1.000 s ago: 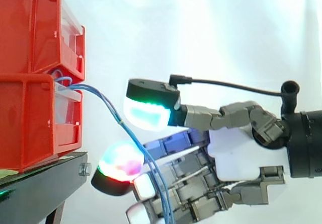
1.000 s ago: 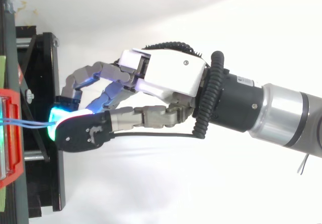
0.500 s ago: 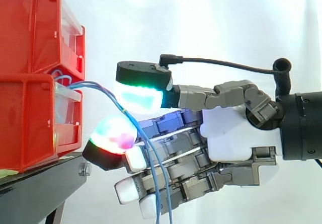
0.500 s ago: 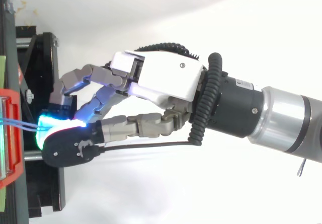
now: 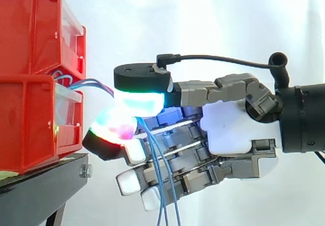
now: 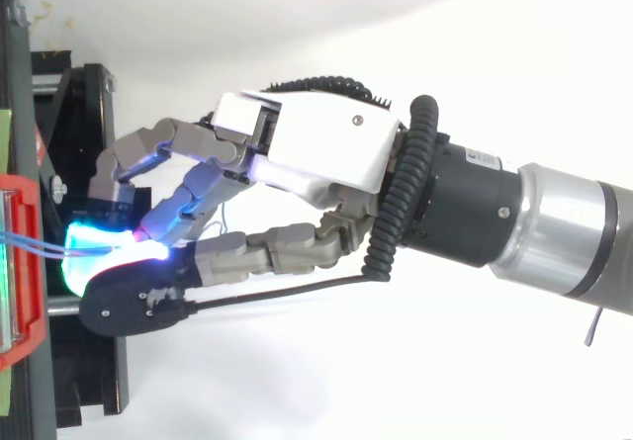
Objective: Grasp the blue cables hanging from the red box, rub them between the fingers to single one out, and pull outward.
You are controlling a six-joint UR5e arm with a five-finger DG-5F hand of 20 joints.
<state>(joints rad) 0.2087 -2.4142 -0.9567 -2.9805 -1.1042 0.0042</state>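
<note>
We see the hand [image 5: 233, 134] reaching in level from the right, palm upright. Two of its glowing fingertips [image 5: 138, 100] are pressed together just short of the bins: a green and cyan pad on top, and a red and white one right under it. The blue cables [image 5: 95, 82] pass between these two pads, so we read the hand as pinching the cables. The other fingers lie stretched out below and hold nothing. In the top view, the hand [image 6: 326, 153] shows the same closed pinch, with the strands entering its glow from the left.

From the pinch, the cables run back in a short arch to the red box [image 5: 30, 124]. They come out at its clear front, just under the second red bin [image 5: 35, 28] stacked on it. On the other side of the pinch, they fall loose across the lower fingers and off the bottom edge. Both bins sit on a black stand [image 5: 40, 185], with a white curtain [image 5: 228, 23] behind.

We judge the grasp to be made, close to the box. Several strands hang below the pads. The glow probably hides how many lie between them, so we cannot call one singled out. The rubbing looks unfinished. The arch to the box looks slack, so the outward pull is not yet done.
</note>
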